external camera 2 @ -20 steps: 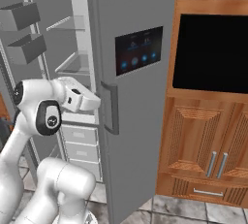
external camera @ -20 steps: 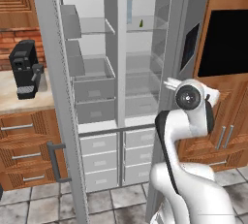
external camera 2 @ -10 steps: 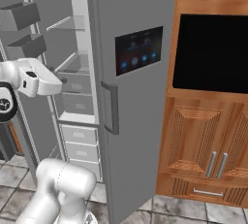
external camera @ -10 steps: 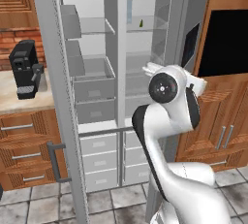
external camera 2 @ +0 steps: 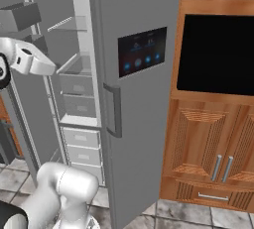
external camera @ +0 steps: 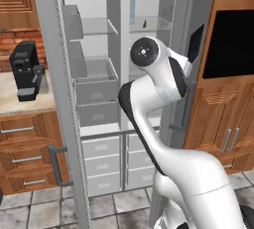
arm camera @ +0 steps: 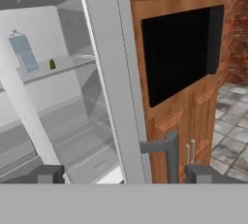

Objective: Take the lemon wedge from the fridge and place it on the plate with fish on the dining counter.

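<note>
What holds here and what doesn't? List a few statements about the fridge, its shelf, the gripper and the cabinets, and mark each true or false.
1. Both fridge doors stand open. True.
2. The gripper is closed on the door handle. False: its fingertips stand wide apart with nothing between them, and the handle rises just ahead of them in the hand view.
3. A pale blue bottle and a small green item sit on an upper fridge shelf. True.
4. The coffee machine stands inside the fridge. False: it sits on the counter beside the fridge's left door.
5. The black wall oven is set in wooden cabinetry next to the fridge. True.
</note>
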You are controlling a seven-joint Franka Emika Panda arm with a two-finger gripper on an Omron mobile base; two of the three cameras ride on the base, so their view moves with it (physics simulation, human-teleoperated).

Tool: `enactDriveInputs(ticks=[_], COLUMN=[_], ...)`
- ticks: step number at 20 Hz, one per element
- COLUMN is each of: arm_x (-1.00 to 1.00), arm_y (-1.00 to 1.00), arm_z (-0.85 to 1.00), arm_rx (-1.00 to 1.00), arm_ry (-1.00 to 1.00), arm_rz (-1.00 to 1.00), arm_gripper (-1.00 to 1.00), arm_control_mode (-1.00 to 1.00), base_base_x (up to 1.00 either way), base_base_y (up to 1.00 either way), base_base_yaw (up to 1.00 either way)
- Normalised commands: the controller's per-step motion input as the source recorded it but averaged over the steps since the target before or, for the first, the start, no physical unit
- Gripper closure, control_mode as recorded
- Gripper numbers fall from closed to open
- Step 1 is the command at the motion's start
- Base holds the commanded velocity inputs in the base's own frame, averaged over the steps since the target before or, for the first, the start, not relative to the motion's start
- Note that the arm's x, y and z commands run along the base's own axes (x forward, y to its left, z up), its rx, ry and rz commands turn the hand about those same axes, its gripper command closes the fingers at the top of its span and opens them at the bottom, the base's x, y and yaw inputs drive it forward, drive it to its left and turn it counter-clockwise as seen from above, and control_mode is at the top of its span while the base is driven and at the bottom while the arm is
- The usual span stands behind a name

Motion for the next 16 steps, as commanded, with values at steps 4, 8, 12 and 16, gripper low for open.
enactDriveInputs(ticks=[4, 8, 12, 16], arm_x=[0.46, 0.65, 0.6, 0.59], arm_y=[0.0, 0.0, -0.07, -0.18], arm_z=[-0.02, -0.12, -0.14, -0.07], arm_rx=[-0.02, -0.04, -0.03, -0.01], arm_ry=[0.0, 0.0, 0.0, 0.0], arm_rz=[-0.02, -0.04, 0.0, 0.0], arm_gripper=[-1.0, -1.0, -1.0, -1.0], arm_control_mode=[-1.0, -1.0, -1.0, -1.0], base_base_x=[0.0, 0.0, 0.0, 0.0], base_base_y=[0.0, 0.0, 0.0, 0.0], base_base_yaw=[0.0, 0.0, 0.0, 0.0])
